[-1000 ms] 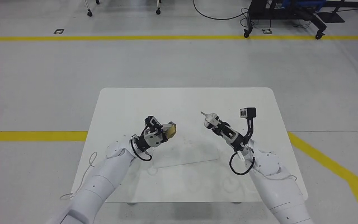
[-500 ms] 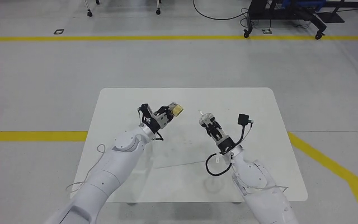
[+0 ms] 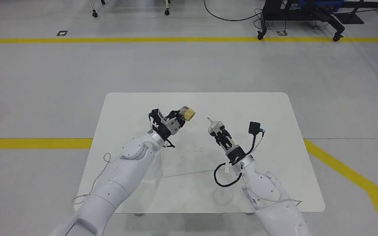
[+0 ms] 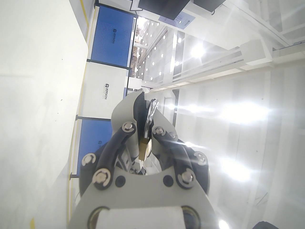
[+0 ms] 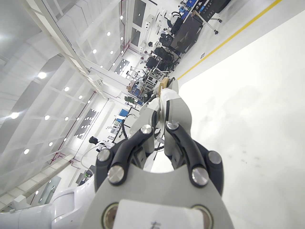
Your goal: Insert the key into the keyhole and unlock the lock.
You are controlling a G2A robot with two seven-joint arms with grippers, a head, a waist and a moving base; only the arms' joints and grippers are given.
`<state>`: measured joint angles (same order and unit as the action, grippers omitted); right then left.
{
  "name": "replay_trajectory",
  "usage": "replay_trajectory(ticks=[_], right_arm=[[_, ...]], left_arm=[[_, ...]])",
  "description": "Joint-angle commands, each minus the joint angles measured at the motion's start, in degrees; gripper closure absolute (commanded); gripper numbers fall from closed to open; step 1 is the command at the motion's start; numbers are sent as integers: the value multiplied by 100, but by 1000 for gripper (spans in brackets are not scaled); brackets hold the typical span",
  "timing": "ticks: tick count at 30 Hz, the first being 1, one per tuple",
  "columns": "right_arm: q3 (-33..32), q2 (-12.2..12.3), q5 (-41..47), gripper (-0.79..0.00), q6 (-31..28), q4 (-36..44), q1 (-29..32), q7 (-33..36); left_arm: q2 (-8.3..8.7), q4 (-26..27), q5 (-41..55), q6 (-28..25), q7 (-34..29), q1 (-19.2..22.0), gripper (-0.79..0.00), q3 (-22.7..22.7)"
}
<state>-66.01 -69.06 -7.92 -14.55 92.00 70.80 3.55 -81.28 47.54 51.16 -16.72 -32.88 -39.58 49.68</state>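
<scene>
A small brass padlock (image 3: 188, 114) is held above the white table (image 3: 260, 106), left of centre, with my left gripper (image 3: 179, 119) shut on it. In the left wrist view its brass body (image 4: 145, 149) and silver shackle (image 4: 151, 110) sit edge-on between the fingers of the left gripper (image 4: 145, 113). To the right, a short gap away, my right gripper (image 3: 214, 128) is shut on a thin silver key (image 3: 210, 121) whose tip points up and toward the lock. In the right wrist view the right gripper (image 5: 166, 97) pinches the key (image 5: 164, 110), with the padlock (image 5: 164, 82) just beyond.
A black camera module (image 3: 255, 128) on a cable sticks out beside the right forearm. The table's front edge (image 3: 236, 211) lies under both arms. Yellow floor lines and wheeled equipment (image 3: 301, 15) stand far behind.
The left arm has raised the padlock and carried it farther from me and toward the centre. The right arm has swung left, bringing the key closer to the lock.
</scene>
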Motion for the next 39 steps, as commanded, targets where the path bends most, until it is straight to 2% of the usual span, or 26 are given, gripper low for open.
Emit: replay_trajectory(ticks=[1, 5, 14, 24, 29, 39], right_arm=[[28, -5, -19, 0, 33, 31, 34, 51], [162, -34, 33, 0, 374, 110, 38, 372], [-51, -36, 709, 0, 715, 320, 171, 961], [-32, -98, 732, 0, 1057, 226, 64, 802], [12, -128, 740, 0, 1076, 170, 13, 841], [30, -190, 589, 0, 1173, 155, 5, 499]], left_arm=[[2, 96, -414, -248, 305, -129, 0, -38], [-47, 333, -858, -306, 819, -234, 0, -123], [-181, 396, -1314, -158, 1171, -180, 0, -220], [-265, 325, -1363, -200, 1109, -197, 0, -73], [-293, 297, -1420, -125, 1030, -210, 0, -12], [-322, 283, -1549, -70, 922, -262, 0, 162]])
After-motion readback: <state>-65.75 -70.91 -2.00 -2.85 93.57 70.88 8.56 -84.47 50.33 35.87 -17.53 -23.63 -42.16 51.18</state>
